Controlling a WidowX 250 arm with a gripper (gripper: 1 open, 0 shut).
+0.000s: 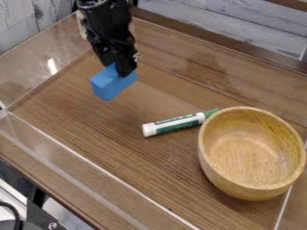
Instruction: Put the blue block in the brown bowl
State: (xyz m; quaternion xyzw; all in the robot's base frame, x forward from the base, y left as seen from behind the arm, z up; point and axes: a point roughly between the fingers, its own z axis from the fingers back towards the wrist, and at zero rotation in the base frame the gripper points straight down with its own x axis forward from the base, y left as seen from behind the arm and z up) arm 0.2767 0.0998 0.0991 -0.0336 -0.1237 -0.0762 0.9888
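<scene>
The blue block (111, 84) hangs tilted just above the wooden table, left of centre, with my black gripper (118, 68) shut on its upper edge. The gripper points steeply down from the arm at the top left. The brown bowl (252, 151) sits at the lower right, upright and with nothing inside, well apart from the block.
A white-and-green marker pen (180, 122) lies between the block and the bowl, its green end touching the bowl's rim. Clear low walls (72, 153) edge the wooden table (120, 153) at the front and left. A pale plank wall runs along the back.
</scene>
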